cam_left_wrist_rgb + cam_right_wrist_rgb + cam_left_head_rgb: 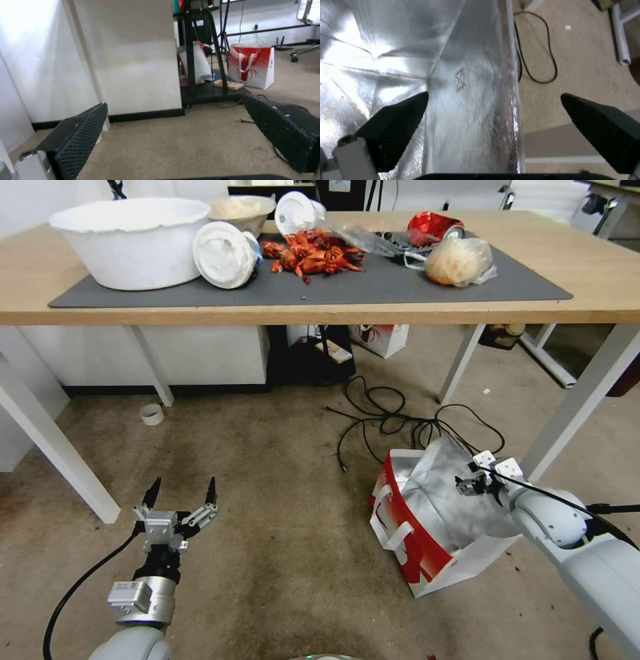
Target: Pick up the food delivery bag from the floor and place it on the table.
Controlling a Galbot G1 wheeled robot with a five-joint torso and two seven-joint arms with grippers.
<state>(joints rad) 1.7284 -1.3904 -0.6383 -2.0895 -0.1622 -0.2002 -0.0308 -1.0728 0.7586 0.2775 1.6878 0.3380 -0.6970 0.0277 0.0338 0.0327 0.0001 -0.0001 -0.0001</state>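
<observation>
The food delivery bag (433,517) stands open and tilted on the floor (280,513) at the right, showing its red side, white handles and silver foil lining. My right gripper (481,485) is at the bag's far rim and open. In the right wrist view, the right gripper (494,95) straddles the foil wall (470,82), one finger inside the bag and one outside over the carpet. My left gripper (181,493) hovers open over bare carpet at the left, far from the bag; the left gripper (174,100) holds nothing. The table (580,260) stands ahead, bearing a dark grey mat (373,283).
The mat carries a white bowl (130,240), lidded cups (223,253), red crayfish (310,253) and a clear bag of food (457,261). Black cables (393,420) lie behind the bag. White table legs (580,393) stand close by. Another red and white bag (251,65) sits under the table.
</observation>
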